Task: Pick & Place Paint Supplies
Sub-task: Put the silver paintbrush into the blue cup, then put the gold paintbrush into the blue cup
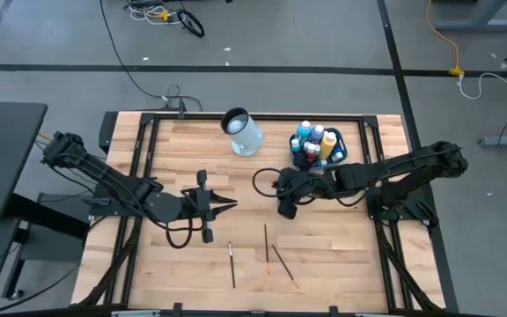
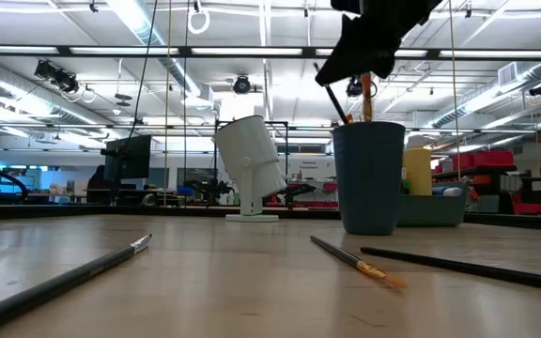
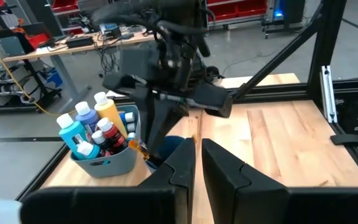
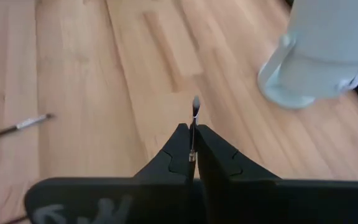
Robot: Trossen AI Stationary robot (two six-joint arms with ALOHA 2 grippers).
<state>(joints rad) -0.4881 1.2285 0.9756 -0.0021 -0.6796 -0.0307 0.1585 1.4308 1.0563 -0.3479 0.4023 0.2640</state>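
**Right wrist view: brush pinched between closed fingers**

Right wrist view shows us no readable labels, only a smudged white mark on the gripper body. We work on a pale wood-plank table (image 1: 192,255) framed in black rail, with grey floor around it and a bright workshop beyond. A pale jug (image 1: 244,133) stands near the far edge. Beside it the teal tub (image 1: 336,157) holds the paint bottles (image 1: 316,141). The right gripper (image 4: 191,144) is pressed together on a thin paintbrush (image 4: 194,118) above the dark blue cup (image 2: 369,176). The left gripper (image 1: 225,205) hovers mid-table, fingers nearly together, holding nothing. Three loose brushes (image 1: 267,242) lie near the front edge.
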